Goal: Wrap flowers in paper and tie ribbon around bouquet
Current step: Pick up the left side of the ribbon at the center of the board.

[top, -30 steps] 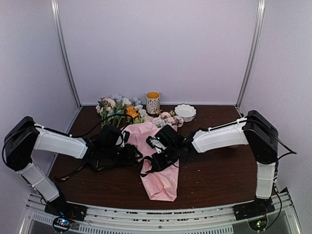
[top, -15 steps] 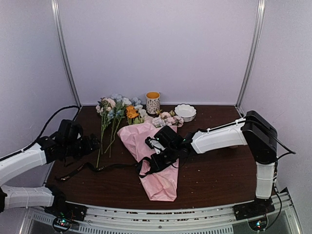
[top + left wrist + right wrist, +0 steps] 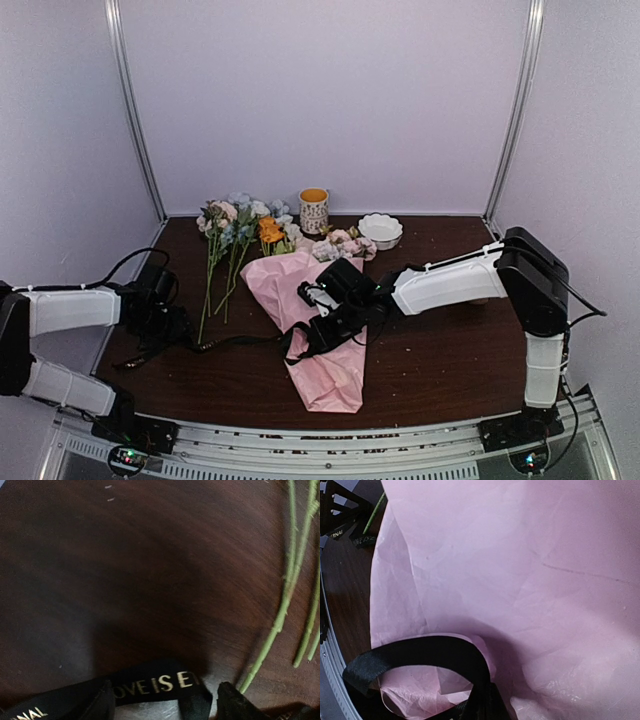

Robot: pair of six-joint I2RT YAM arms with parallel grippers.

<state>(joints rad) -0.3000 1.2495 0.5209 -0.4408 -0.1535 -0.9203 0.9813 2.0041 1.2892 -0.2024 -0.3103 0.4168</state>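
The bouquet (image 3: pixel 330 372) lies mid-table as a pink paper (image 3: pixel 520 570) cone, its blooms (image 3: pixel 340 243) at the far end. A black ribbon (image 3: pixel 240 342) with gold lettering runs from the cone leftward across the table. My right gripper (image 3: pixel 316 335) rests on the cone, shut on a loop of the ribbon (image 3: pixel 420 652). My left gripper (image 3: pixel 168 322) is low over the ribbon's left stretch. In the left wrist view its dark fingertips (image 3: pixel 100 700) stand wide apart, open, with the ribbon (image 3: pixel 160 682) lying between them.
Loose flowers (image 3: pixel 235 225) lie at the back left, their green stems (image 3: pixel 285 605) just right of my left gripper. A patterned mug (image 3: pixel 313 210) and a white bowl (image 3: pixel 380 230) stand at the back wall.
My left arm has pulled away from the bouquet to the far left, opened its jaws, and come down over the ribbon's left part. The right gripper has kept still on the ribbon.
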